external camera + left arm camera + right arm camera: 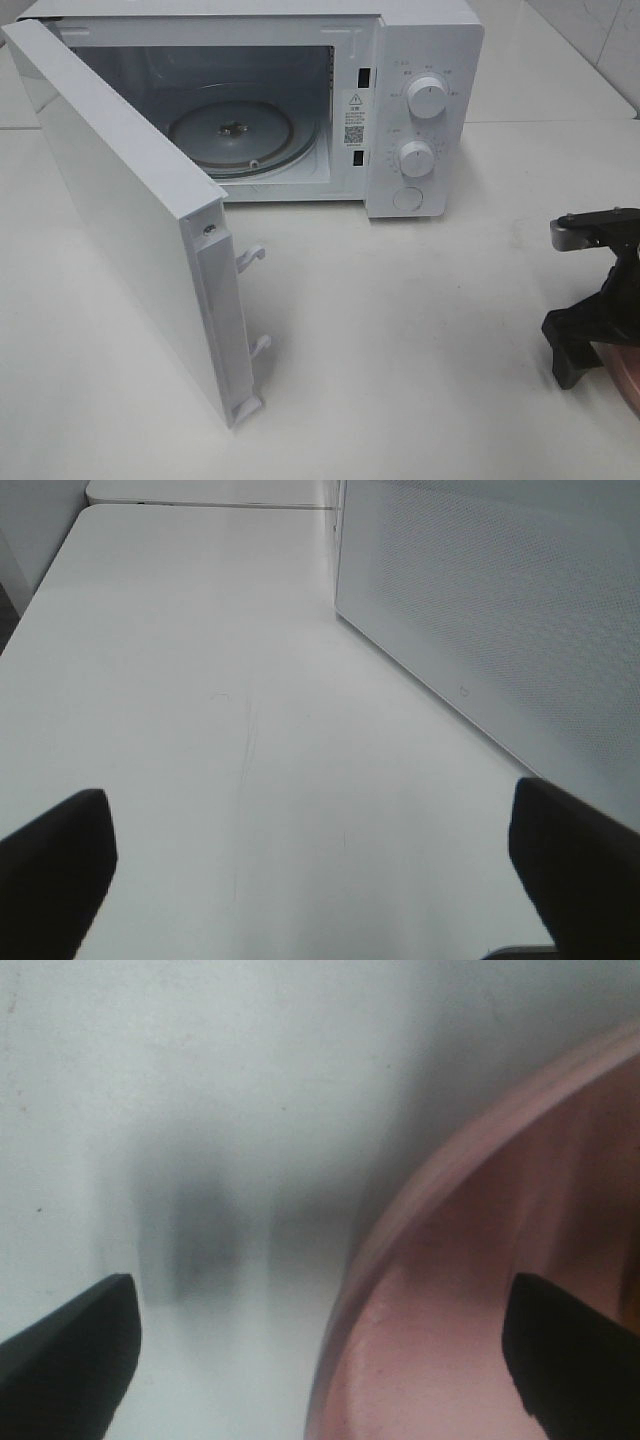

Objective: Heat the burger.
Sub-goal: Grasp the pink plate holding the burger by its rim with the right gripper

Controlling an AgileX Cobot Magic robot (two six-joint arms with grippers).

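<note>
From my station, the burger cannot be made out in any view. The white box-shaped microwave oven [425, 60] stands upright at the far side of the table. Its white side-hinged door [120, 220] is swung wide open towards me, with two hooked latches [252, 257] projecting from its free edge. The left wrist view shows the door's perforated panel [500, 610]. A round clear glass turntable [245, 135] lies flat on the cavity floor. The control panel carries two round white knobs [428, 97], one above the other.
</note>
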